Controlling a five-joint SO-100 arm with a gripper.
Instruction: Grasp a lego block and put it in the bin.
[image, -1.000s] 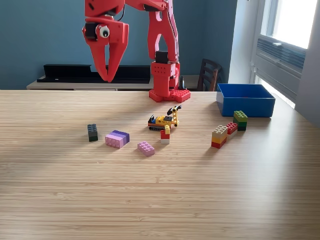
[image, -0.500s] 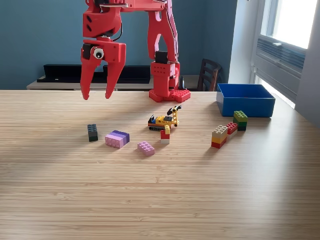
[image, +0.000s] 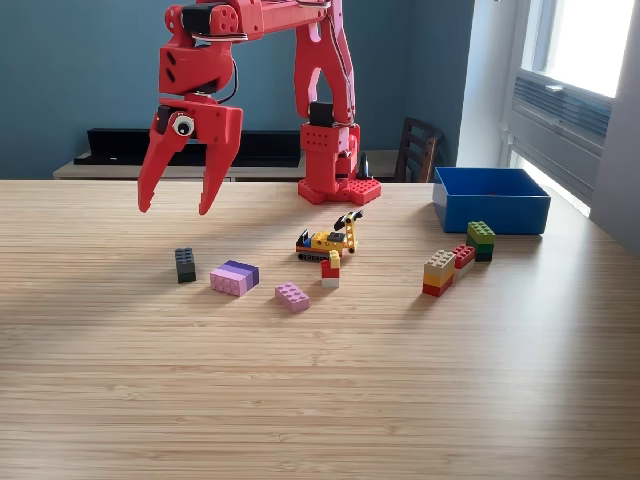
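My red gripper (image: 175, 210) hangs open above the table at the exterior view's left, its two fingers spread and pointing down with nothing between them. Just below it and slightly to the right, a dark green block (image: 185, 264) stands on the table. Further right lie a pink and purple block (image: 234, 277) and a small pink block (image: 292, 296). The blue bin (image: 491, 198) sits at the far right of the table, well away from the gripper.
A yellow toy digger (image: 329, 239) and a red and white block (image: 330, 269) sit mid-table. A tan, yellow and red stack (image: 438, 272), a red block (image: 463, 256) and a green stack (image: 481, 240) lie before the bin. The arm's base (image: 338, 187) stands behind.
The gripper has come down and moved to the left, and its fingers have spread from shut to wide open. The blocks have not moved.
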